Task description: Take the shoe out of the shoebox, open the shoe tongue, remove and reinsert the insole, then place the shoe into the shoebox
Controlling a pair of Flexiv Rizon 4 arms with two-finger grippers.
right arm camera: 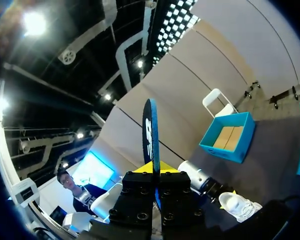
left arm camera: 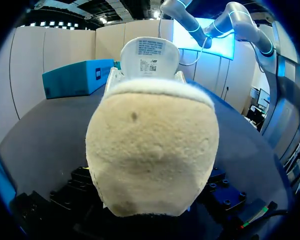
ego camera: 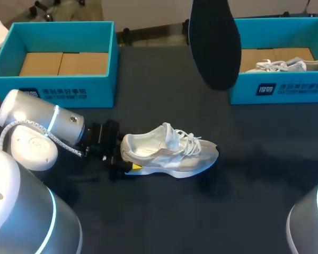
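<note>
A white shoe [ego camera: 169, 153] lies on its sole on the dark table, toe pointing right, its tongue pulled up. My left gripper [ego camera: 128, 153] straddles the heel with its fingers wide apart and pressed to both sides of it. A yellow tip [ego camera: 135, 167] shows at the near side. The heel [left arm camera: 150, 150] fills the left wrist view and hides the fingers. The dark insole [ego camera: 214, 42] hangs high above the table. My right gripper [right arm camera: 154, 170] is shut on the lower end of the insole [right arm camera: 150, 130], seen edge-on. The shoe [right arm camera: 240, 206] lies far below it.
A teal shoebox [ego camera: 53, 84] stands at the back left with only cardboard inside. A second teal shoebox [ego camera: 278, 90] at the back right holds another white shoe [ego camera: 286, 64]. Bare dark table lies in front of the shoe.
</note>
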